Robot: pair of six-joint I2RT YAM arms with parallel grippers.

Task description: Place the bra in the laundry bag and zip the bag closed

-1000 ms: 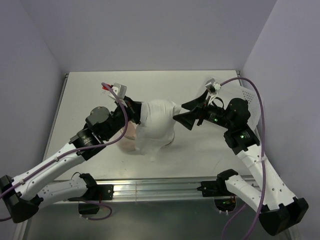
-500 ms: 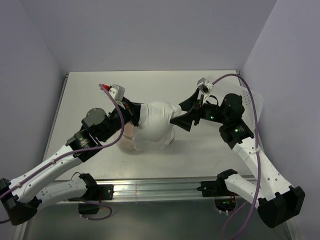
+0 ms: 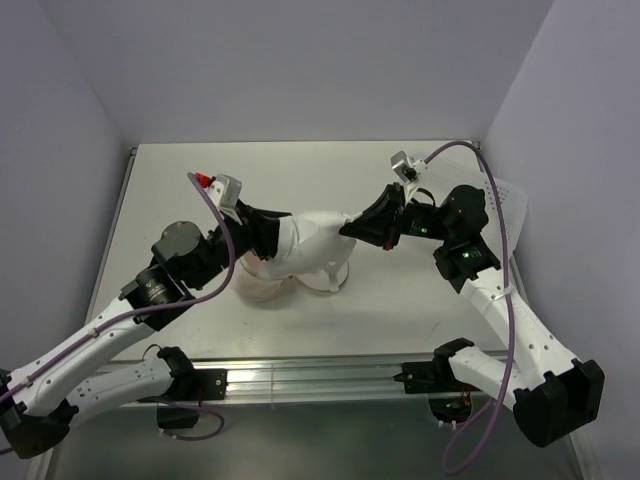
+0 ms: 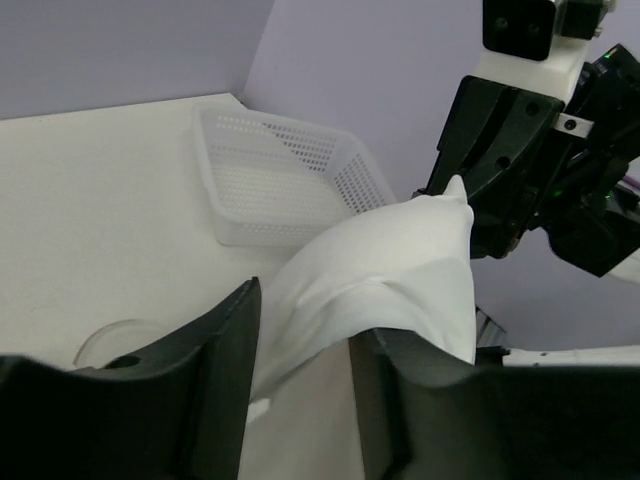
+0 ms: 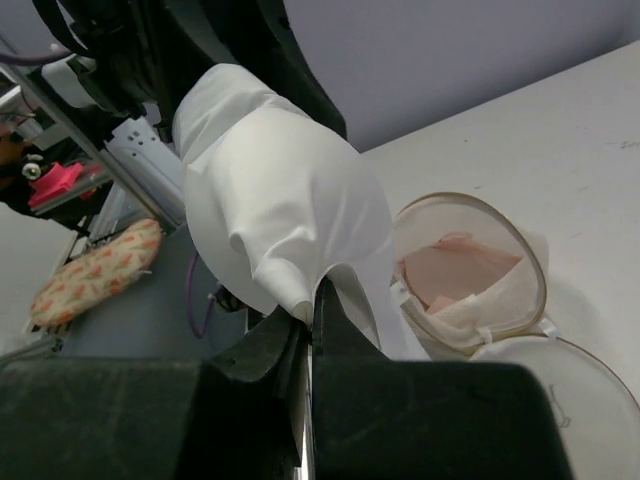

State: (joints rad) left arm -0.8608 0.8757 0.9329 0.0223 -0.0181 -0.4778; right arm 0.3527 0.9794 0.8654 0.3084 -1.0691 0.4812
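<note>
The white bra (image 3: 315, 240) hangs stretched between both grippers above the table. My right gripper (image 3: 348, 230) is shut on its right edge; in the right wrist view the jaws (image 5: 315, 290) pinch a fold of the bra (image 5: 280, 180). My left gripper (image 3: 278, 238) is at the bra's left end. In the left wrist view its jaws (image 4: 308, 320) stand apart, and the bra (image 4: 390, 260) lies draped over the right finger (image 4: 400, 360). The laundry bag (image 3: 262, 288) sits open below, its inside pinkish (image 5: 470, 300), with the round lid (image 5: 560, 390) flat beside it.
A white perforated plastic basket (image 4: 290, 170) stands at the table's far right (image 3: 497, 195), partly behind the right arm. The side walls close in on the table. The left arm (image 5: 270, 50) is right behind the bra as the right wrist sees it.
The right gripper moved in and shut on the bra's edge. The left jaws have parted. The bra now hangs narrower between the two grippers, uncovering more of the lid.
</note>
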